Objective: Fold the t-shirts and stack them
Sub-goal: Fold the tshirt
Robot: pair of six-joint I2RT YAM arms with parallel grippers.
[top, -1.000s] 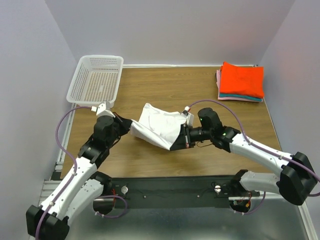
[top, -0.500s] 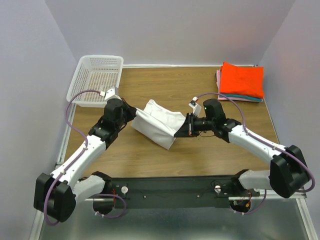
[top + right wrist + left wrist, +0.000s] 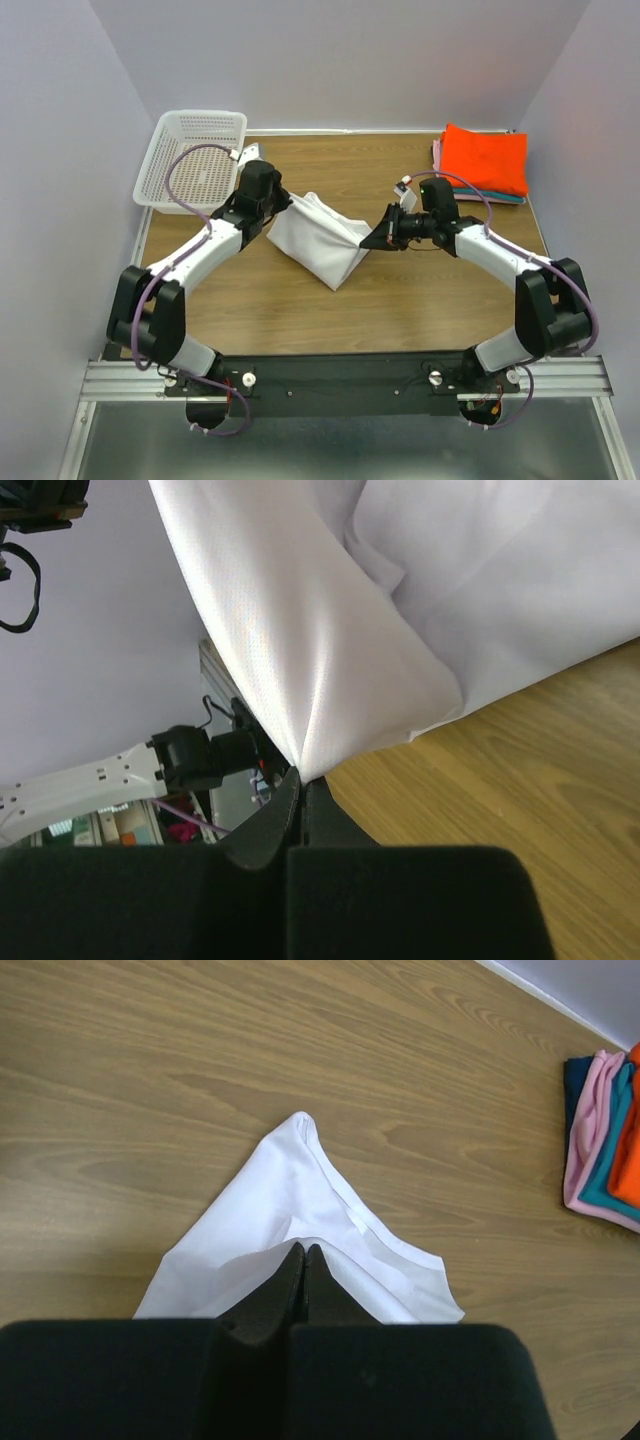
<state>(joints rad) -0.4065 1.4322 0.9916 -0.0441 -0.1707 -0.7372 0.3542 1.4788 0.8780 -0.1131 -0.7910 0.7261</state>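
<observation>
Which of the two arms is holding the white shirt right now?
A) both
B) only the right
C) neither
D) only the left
A: the left gripper and the right gripper are each shut on an edge of the white t-shirt.

Bare counter [image 3: 400, 300] is lying open nearside; the white t-shirt [image 3: 315, 240] is blocking the middle, with the basket [image 3: 150, 165] and the folded stack [image 3: 485, 160] occupying the far corners.

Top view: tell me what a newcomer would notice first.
The white t-shirt mid-table, stretched between both arms' shut jaws. Next, the bright orange-red shirt topping the folded stack at the far right corner, and the white mesh basket at the far left.
</observation>
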